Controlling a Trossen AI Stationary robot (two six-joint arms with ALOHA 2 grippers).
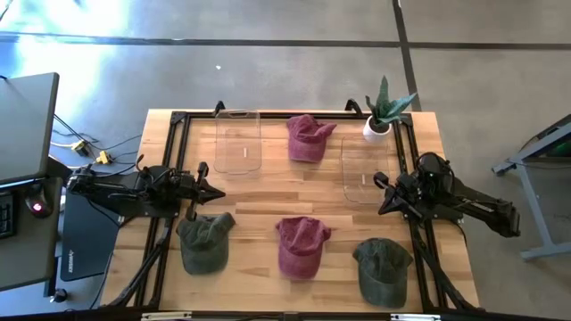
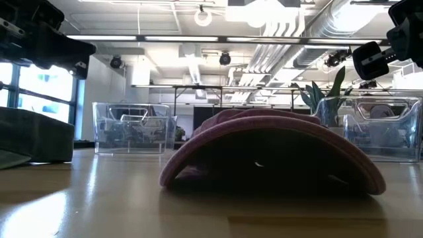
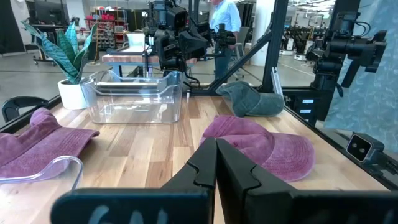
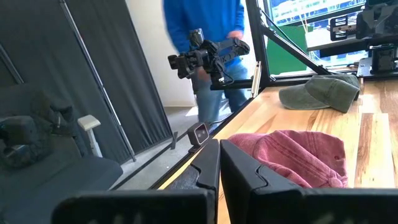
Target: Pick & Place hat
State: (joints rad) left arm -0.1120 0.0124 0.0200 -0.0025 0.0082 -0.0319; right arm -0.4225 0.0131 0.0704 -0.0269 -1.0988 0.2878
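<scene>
Both arms are parked at the table edges — left gripper (image 1: 211, 191) and right gripper (image 1: 384, 194) pressed closed, nothing held. The central maroon cap (image 1: 301, 246) lies flat near the front edge; soft cloth may be pinched incompletely — a slip is the likely failure.

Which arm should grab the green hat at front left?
Left. Its gripper hovers, fingers shut, right beside that green hat on the table's left side. The right gripper sits across the table by the right clear bin, with the maroon hat in between.
</scene>
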